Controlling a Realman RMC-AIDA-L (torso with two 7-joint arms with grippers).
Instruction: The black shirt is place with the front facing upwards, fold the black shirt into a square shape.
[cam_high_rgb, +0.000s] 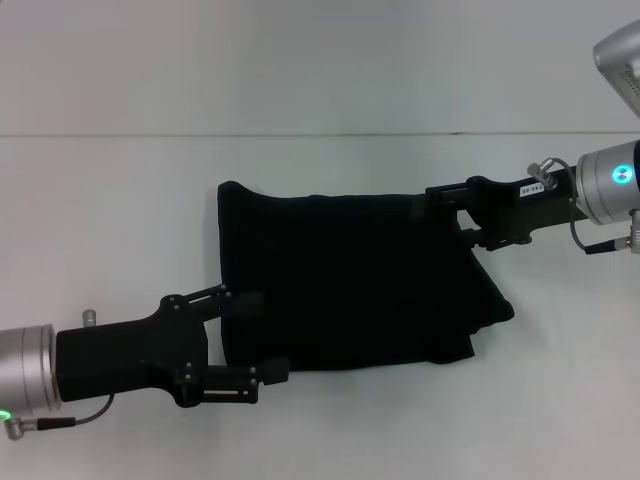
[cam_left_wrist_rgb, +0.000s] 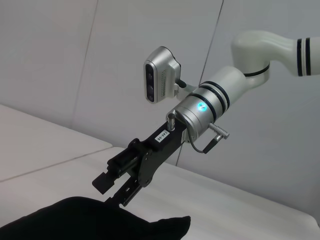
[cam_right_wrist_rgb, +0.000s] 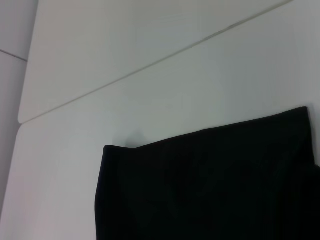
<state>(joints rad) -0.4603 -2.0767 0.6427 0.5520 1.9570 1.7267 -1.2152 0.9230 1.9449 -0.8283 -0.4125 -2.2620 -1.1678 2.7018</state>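
A plain white table (cam_high_rgb: 120, 200) was seen against a pale wall, with a thin seam running across it. On it the left gripper (cam_high_rgb: 262, 335) was held at the near left edge of the black shirt (cam_high_rgb: 350, 280), its two fingers spread wide apart, one lying over the cloth's edge and the other just beside the lower corner; nothing was clasped between them. That stance was judged to suit taking or releasing that edge. The right gripper (cam_high_rgb: 462, 208) was placed at the far right corner of the shirt, its fingers parted and low by the cloth; whether any cloth was pinched there could not be told. Outward from both, the shirt was laid flat mid-table as a rough rectangle, no lettering shown, its right side flared and uneven, so the square was judged unfinished.
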